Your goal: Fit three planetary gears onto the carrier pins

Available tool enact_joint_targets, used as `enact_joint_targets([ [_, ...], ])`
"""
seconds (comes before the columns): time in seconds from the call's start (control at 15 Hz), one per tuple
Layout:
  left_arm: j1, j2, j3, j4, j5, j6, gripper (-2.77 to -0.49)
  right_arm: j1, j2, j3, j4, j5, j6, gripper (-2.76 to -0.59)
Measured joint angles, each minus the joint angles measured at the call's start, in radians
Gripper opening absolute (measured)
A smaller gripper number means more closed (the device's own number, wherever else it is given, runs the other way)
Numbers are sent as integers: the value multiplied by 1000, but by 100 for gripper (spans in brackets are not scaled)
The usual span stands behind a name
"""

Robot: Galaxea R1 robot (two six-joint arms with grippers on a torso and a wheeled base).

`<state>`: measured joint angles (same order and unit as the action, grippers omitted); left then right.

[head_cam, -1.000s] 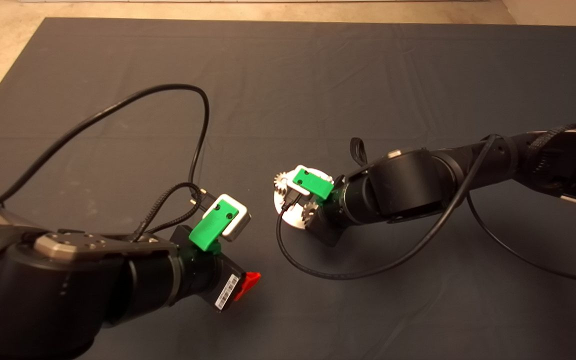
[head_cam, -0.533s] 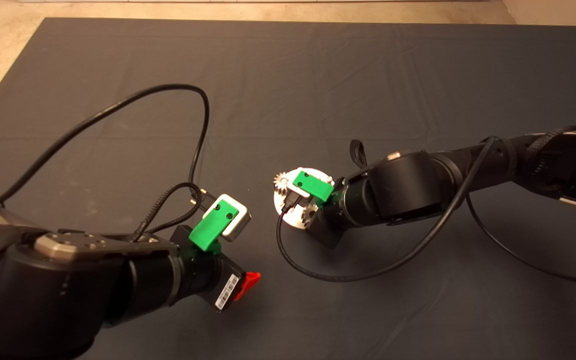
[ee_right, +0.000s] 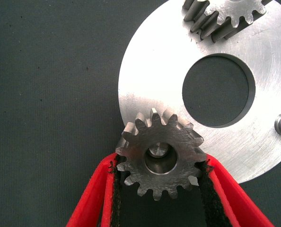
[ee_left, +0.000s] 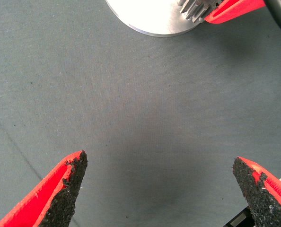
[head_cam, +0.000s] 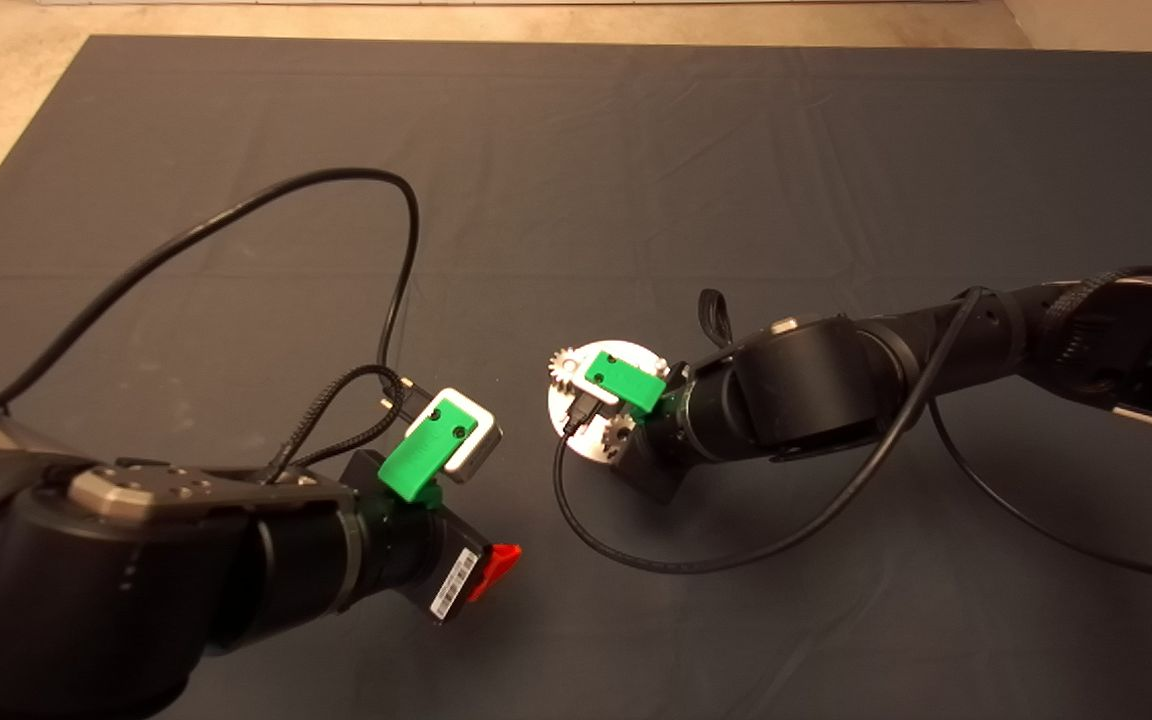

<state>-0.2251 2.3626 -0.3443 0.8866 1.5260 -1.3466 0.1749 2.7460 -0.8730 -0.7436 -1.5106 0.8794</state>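
Gear [ee_right: 160, 159] – clamped in right gripper [ee_right: 160, 187] – over disc [ee_right: 145, 85] pin.

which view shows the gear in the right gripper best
The right wrist view: the held gear is in its lower middle, its bore over a pin. The head view shows only a small part; the left wrist view only some teeth at an edge.

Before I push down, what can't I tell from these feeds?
- Seating depth of the held gear in the right claw: right wrist view looks down the bore; only the pin tip shows.
- Second gear: bore cut by right wrist view's edge, too small in head view.
- Third gear: in no view; right arm covers part of the disc in head view.
- Left claw waits open beside the disc.
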Motion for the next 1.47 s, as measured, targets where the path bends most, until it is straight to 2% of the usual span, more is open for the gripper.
enact_joint_targets([
  [0.6, 0, 0, 0, 0, 0, 0, -104, 0, 0, -1, 0, 1, 0, -241],
  [0.93, 0, 0, 0, 0, 0, 0, -104, 0, 0, -2, 0, 1, 0, -227],
  [1.2, 0, 0, 0, 0, 0, 0, -104, 0, 3, -2, 0, 5, 1, -207],
  [1.27, 0, 0, 0, 0, 0, 0, -104, 0, 3, -2, 0, 5, 1, -193],
  [1.47, 0, 0, 0, 0, 0, 0, -104, 0, 3, -2, 0, 7, 1, -174],
])
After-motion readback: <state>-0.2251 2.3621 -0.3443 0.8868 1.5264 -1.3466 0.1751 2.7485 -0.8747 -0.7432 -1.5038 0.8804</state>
